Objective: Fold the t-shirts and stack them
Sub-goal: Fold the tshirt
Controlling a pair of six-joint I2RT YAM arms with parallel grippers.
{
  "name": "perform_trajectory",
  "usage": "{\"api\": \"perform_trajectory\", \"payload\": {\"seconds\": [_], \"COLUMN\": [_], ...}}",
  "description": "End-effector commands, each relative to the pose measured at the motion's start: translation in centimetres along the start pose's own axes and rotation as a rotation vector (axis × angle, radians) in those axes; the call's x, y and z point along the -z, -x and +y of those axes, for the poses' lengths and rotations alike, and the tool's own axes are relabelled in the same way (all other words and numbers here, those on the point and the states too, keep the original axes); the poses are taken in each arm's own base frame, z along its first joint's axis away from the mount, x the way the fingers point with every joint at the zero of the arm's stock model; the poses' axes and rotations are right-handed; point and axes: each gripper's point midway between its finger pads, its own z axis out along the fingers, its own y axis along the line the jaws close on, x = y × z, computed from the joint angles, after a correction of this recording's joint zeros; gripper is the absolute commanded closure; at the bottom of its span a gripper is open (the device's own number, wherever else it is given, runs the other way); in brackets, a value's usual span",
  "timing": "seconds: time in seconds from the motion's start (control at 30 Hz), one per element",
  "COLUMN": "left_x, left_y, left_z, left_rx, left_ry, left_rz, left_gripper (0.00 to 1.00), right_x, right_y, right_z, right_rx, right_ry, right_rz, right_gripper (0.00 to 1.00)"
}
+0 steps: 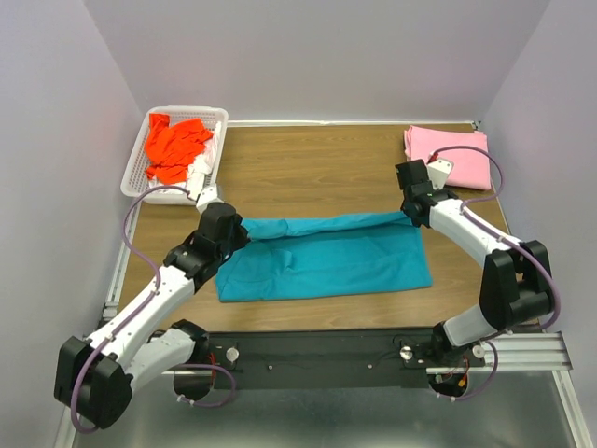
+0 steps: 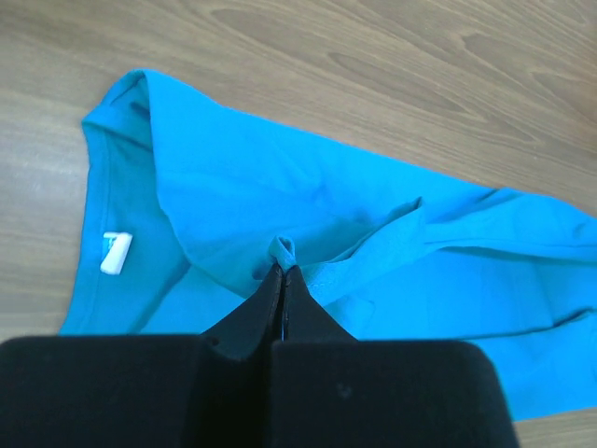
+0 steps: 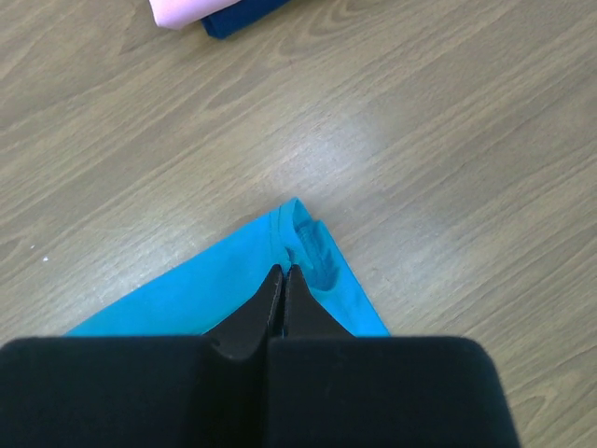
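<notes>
At the middle of the tabletop (image 1: 317, 159) lies the teal t-shirt (image 1: 322, 257), spread lengthwise from left to right. Its near part is flat on the wood, and its far edge is gathered into a raised, rolled ridge that runs between the two arms.

The left tool (image 2: 283, 272) is clenched on a small pinch of the teal cloth at the left end of that ridge. In the left wrist view the black fingers (image 2: 261, 313) meet with a tuft of fabric poking up between their tips. A seamed hem folds over just to the right of them. A white label (image 2: 114, 253) shows inside the neckline further to the left.

The right tool (image 3: 283, 272) is likewise closed tight on the teal t-shirt, gripping the right end of the ridge. Its tips are pressed together just behind a layered corner of the cloth, with bare wood beyond the corner.

At the far right corner of the tabletop, well apart from the teal one, the pink t-shirt (image 1: 448, 154) lies folded flat. The right wrist view shows a dark blue cloth (image 3: 238, 17) peeking out from under its edge.

At the far left corner stands a white lattice basket (image 1: 133, 166). The orange-red t-shirt (image 1: 173, 145) lies crumpled inside it.
</notes>
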Motion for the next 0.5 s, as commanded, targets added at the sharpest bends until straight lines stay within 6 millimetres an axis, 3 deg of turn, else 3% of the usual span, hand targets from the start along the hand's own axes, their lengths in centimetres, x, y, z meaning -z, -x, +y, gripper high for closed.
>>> {"api": "perform_trajectory", "payload": {"seconds": [0.0,0.23,0.47], "left_x": [1.3,2.4,2.4], "left_y": [-0.9,-2.1,-6.1], "left_z": [2.1,2.8,4.2], "left_rx": [0.054,0.121,0.195], "left_ry": [0.06,0.041,0.046], "left_rz": [-0.01,-0.007,0.095], "left_gripper": [1.0,1.0,1.0], "right_x": [1.0,1.6,1.8], "right_y": [-0.7,-1.7,-4.2], "right_z": [0.0,-0.1,-1.0], "right_rx": [-0.011,-0.009,-0.011], "right_ry": [0.047,0.093,0.108], "right_rz": [0.01,0.033,0.08], "right_gripper": [0.99,0.99,0.99]}}
